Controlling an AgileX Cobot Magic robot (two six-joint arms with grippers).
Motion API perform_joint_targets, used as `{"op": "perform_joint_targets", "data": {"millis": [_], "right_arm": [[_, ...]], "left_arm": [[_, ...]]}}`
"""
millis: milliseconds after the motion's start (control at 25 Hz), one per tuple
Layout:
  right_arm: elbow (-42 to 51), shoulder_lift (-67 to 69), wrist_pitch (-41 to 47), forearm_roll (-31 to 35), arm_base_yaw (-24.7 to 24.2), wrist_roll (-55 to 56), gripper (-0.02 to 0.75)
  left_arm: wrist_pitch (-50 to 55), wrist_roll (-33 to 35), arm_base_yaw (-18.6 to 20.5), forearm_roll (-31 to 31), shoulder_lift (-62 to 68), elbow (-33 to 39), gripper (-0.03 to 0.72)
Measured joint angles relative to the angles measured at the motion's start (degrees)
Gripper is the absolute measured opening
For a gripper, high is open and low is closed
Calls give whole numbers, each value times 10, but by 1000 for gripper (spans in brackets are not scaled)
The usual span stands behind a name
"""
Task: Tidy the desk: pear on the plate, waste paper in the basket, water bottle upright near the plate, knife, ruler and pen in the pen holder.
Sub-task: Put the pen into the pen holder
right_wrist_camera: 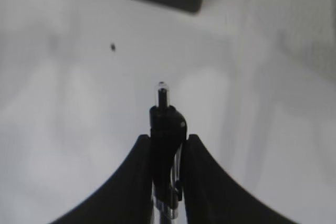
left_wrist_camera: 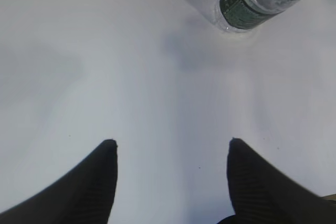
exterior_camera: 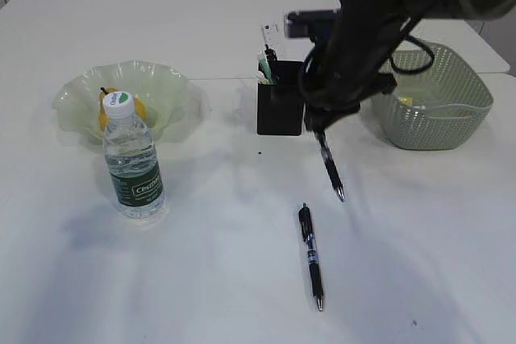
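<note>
On the white table (exterior_camera: 201,279), a black pen (exterior_camera: 330,165) is gripped tightly by the right gripper (right_wrist_camera: 166,148) and hangs beside the black square pen holder (exterior_camera: 280,108). The left gripper (left_wrist_camera: 170,153) is held wide apart.

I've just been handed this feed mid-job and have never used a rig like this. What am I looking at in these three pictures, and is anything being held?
It is a table robot with two arms, each ending in a two-fingered gripper. The wide picture comes from a camera in front, looking down at a slant. The other two come from cameras on the wrists.

On the table stand a water bottle, upright, beside a green plate with a yellow fruit in it, a black pen holder with things already inside, and a green basket. One pen lies flat in front.

The right gripper is shut on a second pen, hanging tip down near the holder. The left gripper is open and empty, over bare table near the bottle.
</note>
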Motion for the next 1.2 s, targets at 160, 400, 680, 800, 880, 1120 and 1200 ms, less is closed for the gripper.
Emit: {"op": "perform_joint_targets", "data": {"millis": [160, 400, 680, 800, 880, 1120, 1200], "right_arm": [[-92, 0, -12, -34, 0, -5, 120], [-146, 0, -112, -95, 0, -5, 120], [-147, 22, -264, -138, 0, -5, 120], [-147, 43, -296, -158, 0, -5, 119], [-147, 54, -319, -163, -2, -5, 118], [-147, 79, -367, -168, -13, -5, 118], [-147, 87, -384, -170, -23, -5, 118]], "left_arm": [[0, 0, 0, 0, 0, 0, 465], [1, 0, 0, 0, 0, 0, 465], [12, 0, 0, 0, 0, 0, 465], [13, 0, 0, 0, 0, 0, 465], [13, 0, 0, 0, 0, 0, 465], [13, 0, 0, 0, 0, 0, 465], [13, 0, 0, 0, 0, 0, 465]]}}
